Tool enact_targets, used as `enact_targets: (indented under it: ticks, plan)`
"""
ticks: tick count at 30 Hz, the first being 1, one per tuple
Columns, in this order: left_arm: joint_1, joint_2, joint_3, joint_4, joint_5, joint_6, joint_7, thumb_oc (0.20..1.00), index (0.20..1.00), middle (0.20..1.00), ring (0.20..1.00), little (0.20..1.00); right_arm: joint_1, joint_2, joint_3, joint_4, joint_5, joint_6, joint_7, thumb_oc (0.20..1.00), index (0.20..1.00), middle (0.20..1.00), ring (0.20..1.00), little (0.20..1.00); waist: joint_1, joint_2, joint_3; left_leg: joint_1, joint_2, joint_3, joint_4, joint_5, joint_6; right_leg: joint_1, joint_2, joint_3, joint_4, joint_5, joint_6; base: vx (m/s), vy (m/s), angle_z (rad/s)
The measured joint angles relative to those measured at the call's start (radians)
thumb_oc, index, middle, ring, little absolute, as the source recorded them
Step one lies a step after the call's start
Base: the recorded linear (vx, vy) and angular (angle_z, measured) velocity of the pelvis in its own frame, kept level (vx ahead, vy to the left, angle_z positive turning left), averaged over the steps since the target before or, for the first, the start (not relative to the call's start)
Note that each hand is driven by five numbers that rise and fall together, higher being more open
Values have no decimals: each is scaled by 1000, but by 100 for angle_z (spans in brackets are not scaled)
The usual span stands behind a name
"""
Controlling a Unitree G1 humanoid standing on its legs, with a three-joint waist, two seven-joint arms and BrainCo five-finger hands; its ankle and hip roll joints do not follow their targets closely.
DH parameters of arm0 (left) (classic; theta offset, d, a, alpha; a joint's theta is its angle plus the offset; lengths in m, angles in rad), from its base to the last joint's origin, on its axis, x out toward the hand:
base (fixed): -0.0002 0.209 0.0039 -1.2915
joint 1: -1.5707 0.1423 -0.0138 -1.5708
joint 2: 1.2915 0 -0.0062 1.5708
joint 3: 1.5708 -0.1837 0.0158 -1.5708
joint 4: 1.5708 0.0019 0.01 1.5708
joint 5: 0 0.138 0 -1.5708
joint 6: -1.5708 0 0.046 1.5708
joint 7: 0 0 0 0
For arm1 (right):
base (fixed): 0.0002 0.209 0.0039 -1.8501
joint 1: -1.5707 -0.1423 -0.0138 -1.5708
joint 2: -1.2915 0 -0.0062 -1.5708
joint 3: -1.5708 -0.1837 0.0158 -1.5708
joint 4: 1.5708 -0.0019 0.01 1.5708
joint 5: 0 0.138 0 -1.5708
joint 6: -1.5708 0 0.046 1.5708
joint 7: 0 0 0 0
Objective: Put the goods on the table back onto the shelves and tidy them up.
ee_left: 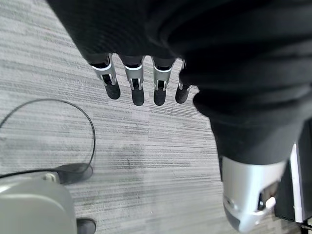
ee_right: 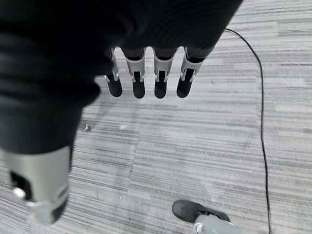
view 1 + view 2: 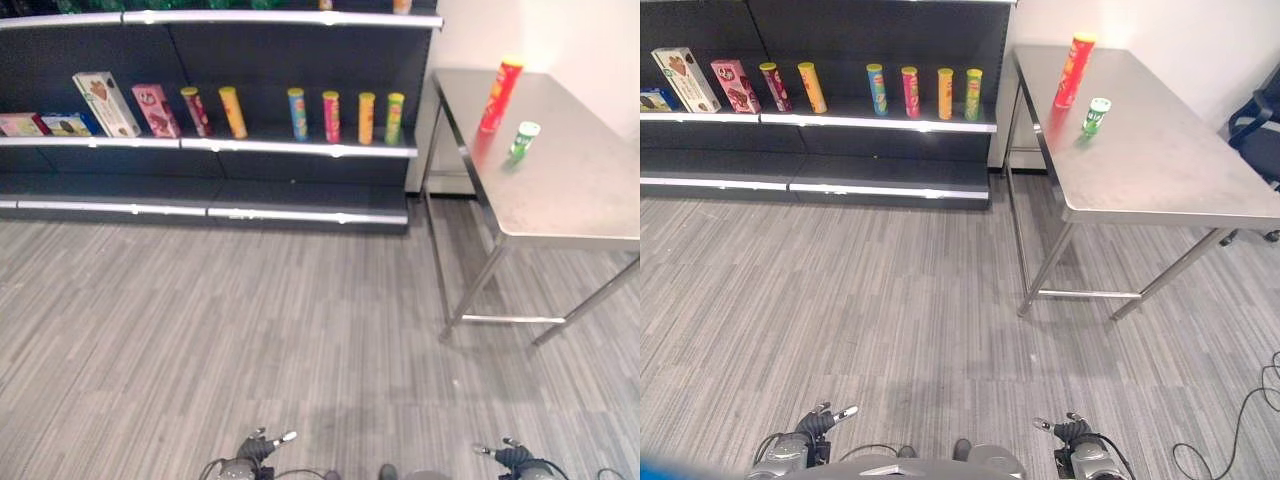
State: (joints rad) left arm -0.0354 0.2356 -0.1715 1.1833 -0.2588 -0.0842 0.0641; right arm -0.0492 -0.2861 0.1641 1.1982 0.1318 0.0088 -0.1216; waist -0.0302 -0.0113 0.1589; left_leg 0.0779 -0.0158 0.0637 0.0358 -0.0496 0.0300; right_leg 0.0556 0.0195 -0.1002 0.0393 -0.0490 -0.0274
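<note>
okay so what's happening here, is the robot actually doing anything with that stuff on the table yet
Not yet. Both hands hang low over the floor, holding nothing: the left hand and the right hand have straight, relaxed fingers. A tall red can stands upright on the metal table with a small green can beside it, apart from it. The shelf to the left already carries a row of upright cans and some boxes. The robot stands back from both.

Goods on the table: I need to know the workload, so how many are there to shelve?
2. A tall red can stands at the far end of the metal table; a short green can stands just nearer, to its right.
</note>
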Motion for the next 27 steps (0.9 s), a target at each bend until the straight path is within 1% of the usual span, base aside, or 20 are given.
enact_targets:
  ticks: [2,4,9,17,21,23,25,27]
  plan:
    - [1,3,3,1,0,0,-1,1000,1000,1000,1000,1000,0,-1,0,0,0,0,1,1000,1000,1000,1000,1000,0,9,5,3,-2,0,0,0,0,26,1,0,-44,26,0,0,0,0]
    - [3,3,16,1,0,0,0,1000,1000,1000,1000,1000,-1,-1,0,0,0,0,0,1000,1000,1000,1000,1000,0,8,8,19,-5,-3,-7,0,0,65,1,3,-92,48,1,0,0,0]
    - [8,3,22,-1,-2,0,11,1000,1000,1000,1000,1000,2,-1,-1,0,0,0,-1,1000,1000,1000,1000,1000,-2,7,9,51,-10,-14,-59,7,3,91,2,3,-141,61,7,0,0,0]
    - [25,-1,10,0,7,0,13,1000,1000,1000,1000,1000,2,-1,0,-1,-4,0,-1,1000,1000,1000,1000,1000,-2,6,9,63,-11,-14,-73,12,3,95,2,3,-140,62,7,0,0,0]
    - [32,-1,10,1,37,0,13,1000,1000,1000,1000,1000,2,-1,1,0,-6,1,-1,1000,1000,1000,1000,1000,-2,4,6,63,-12,-14,-73,12,3,95,2,4,-140,62,8,-9,23,-1]
    - [30,0,11,1,37,0,14,1000,1000,1000,1000,1000,-3,-3,3,0,-7,2,-1,1000,1000,1000,1000,1000,5,3,-3,34,-17,-21,-66,12,4,64,1,10,-127,68,12,-39,113,-2]
    - [28,0,10,2,37,0,14,1000,1000,1000,1000,1000,-15,-3,3,4,-11,3,-1,1000,1000,1000,1000,1000,4,5,-5,6,-22,-19,-66,21,15,37,-4,12,-126,76,18,17,113,-2]
    - [32,0,11,11,37,0,14,1000,1000,1000,1000,1000,-15,-3,2,18,-13,5,-1,1000,1000,1000,1000,1000,4,5,-4,10,-27,-19,-68,20,15,37,-10,13,-124,74,22,20,134,-1]
